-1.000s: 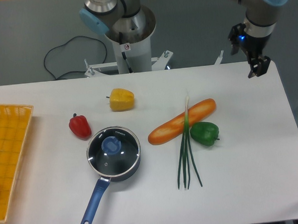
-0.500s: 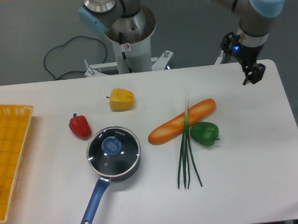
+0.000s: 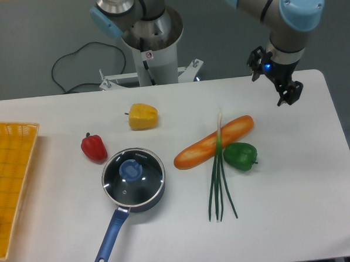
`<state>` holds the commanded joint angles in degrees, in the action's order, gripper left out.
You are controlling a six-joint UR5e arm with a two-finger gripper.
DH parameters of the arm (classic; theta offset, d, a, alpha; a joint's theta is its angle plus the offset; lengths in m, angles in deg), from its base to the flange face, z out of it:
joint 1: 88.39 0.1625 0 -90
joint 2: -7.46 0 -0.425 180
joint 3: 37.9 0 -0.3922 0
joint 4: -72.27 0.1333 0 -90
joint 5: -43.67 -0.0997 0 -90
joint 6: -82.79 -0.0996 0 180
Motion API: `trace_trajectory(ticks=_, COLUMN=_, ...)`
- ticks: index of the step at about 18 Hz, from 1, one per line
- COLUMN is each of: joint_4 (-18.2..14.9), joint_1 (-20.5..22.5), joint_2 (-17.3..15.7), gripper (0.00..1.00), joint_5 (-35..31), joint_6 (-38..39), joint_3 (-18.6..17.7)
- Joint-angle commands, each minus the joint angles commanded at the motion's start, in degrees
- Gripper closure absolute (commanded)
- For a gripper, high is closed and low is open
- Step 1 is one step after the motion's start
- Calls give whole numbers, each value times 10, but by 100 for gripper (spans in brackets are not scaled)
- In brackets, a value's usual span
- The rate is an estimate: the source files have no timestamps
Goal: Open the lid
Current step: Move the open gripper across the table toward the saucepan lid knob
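Gleaming round glass lid (image 3: 132,175), blue knob, on dark saucepan (image 3: 144,198).

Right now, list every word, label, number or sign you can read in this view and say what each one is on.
No text here can be read.
Sticker on the robot base column: a small round red-and-white sign, too small to make out.
Pan rim beside the lid: a faint light marking, too blurred to read.
Gripper: no lettering visible.
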<state>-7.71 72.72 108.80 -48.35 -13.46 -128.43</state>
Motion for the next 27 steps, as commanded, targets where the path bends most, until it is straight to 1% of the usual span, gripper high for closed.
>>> trace_trajectory(ticks=2, joint_4=4, joint_1=-8, joint_2=0, gripper=0, joint_5=3, joint_6=39, joint_3=2)
trace_trajectory(ticks=4, joint_4=4, joint_1=-23, joint_2=8, gripper=0, joint_5=18, joint_6=78, joint_3=7)
trace_trajectory(ticks=6, joint_4=4, joint_1=-30, joint_2=16, gripper=0, joint_5=18, joint_6=85, joint_3=11)
trace_trajectory(ticks=10, joint_4=2, joint_1=-42, joint_2=16, gripper=0, joint_5=22, joint_6=88, joint_3=12)
trace_trajectory(ticks=11, joint_4=1, joint_1=-47, joint_2=16, gripper=0, joint_5=28, joint_6=98, joint_3=12)
trace_trajectory(ticks=14, joint_4=1, joint_1=-55, joint_2=16, gripper=0, joint_5=76, joint_6=138, joint_3=12)
trace_trajectory(ticks=18, joint_4=-2, joint_1=-69, joint_2=15, gripper=0, joint_5=77, joint_6=154, joint_3=13)
trace_trajectory(ticks=23, joint_4=1, joint_1=-106, joint_2=25, gripper=0, joint_5=78, joint_6=228, joint_3=29)
trace_trajectory(ticks=27, joint_4=2, joint_1=-121, joint_2=32, gripper=0, joint_5=76, joint_6=269, joint_3=32)
